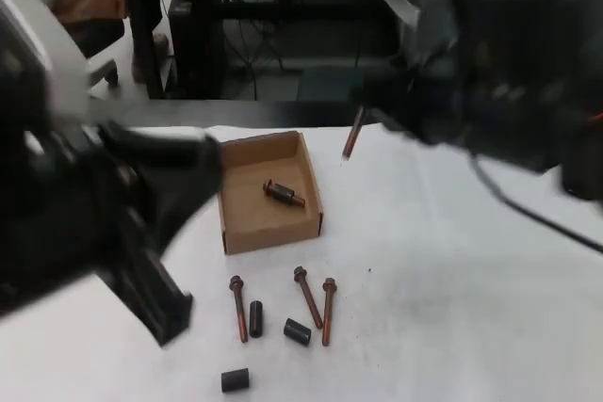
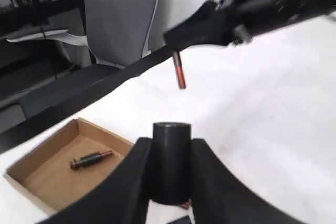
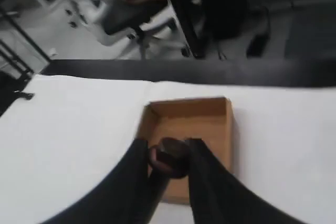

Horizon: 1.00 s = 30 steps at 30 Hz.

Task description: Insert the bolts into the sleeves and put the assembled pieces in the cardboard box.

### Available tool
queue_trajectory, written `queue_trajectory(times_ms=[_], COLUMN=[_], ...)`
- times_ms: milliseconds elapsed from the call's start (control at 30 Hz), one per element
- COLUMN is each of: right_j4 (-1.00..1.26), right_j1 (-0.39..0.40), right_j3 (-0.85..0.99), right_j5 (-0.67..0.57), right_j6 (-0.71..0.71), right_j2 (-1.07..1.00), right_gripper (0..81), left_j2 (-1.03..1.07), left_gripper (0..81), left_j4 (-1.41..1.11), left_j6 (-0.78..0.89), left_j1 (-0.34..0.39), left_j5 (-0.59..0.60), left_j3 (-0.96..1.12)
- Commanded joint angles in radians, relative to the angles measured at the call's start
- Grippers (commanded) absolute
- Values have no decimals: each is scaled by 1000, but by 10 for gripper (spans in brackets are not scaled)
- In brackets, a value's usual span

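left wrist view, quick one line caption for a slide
Left tool holds a black sleeve upright while the right tool holds a bolt beyond it, one assembled piece in the cardboard box.

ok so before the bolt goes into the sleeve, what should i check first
1. Left gripper shut on the sleeve, sleeve upright: ok.
2. Right gripper shut on the bolt, shank pointing down: ok.
3. Bolt lined up over the sleeve's open end: not ok. In the left wrist view it hangs well apart from the sleeve and slightly tilted.
4. Sleeve's bore free of anything: cannot tell, the top is seen almost edge on.
5. Room in the cardboard box: ok, one assembled piece lies in it, with bare floor around it.
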<state>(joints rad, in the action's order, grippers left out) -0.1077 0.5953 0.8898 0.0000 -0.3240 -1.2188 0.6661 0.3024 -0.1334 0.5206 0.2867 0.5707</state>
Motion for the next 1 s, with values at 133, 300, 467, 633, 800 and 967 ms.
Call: queue_trajectory(times_ms=[133, 300, 467, 633, 800, 967], right_j4=[-61, -192, -164, -106, -95, -91], right_j1=[166, 252, 304, 310, 310, 312], right_j3=[5, 5, 5, 5, 5, 13], right_j5=[165, 231, 287, 295, 295, 295], right_j6=[300, 370, 372, 370, 369, 259], right_j2=[250, 239, 165, 121, 120, 123], right_gripper=[6, 6, 6, 6, 6, 6], left_j2=[103, 169, 212, 211, 211, 213], left_gripper=[18, 18, 18, 18, 18, 18], left_j4=[-431, -572, -645, -652, -674, -675], left_j6=[278, 315, 399, 400, 407, 389], left_j1=[85, 214, 316, 351, 351, 351], left_j5=[-2, -129, -159, -192, -193, -234], left_j3=[-215, -229, -229, -229, -229, -229])
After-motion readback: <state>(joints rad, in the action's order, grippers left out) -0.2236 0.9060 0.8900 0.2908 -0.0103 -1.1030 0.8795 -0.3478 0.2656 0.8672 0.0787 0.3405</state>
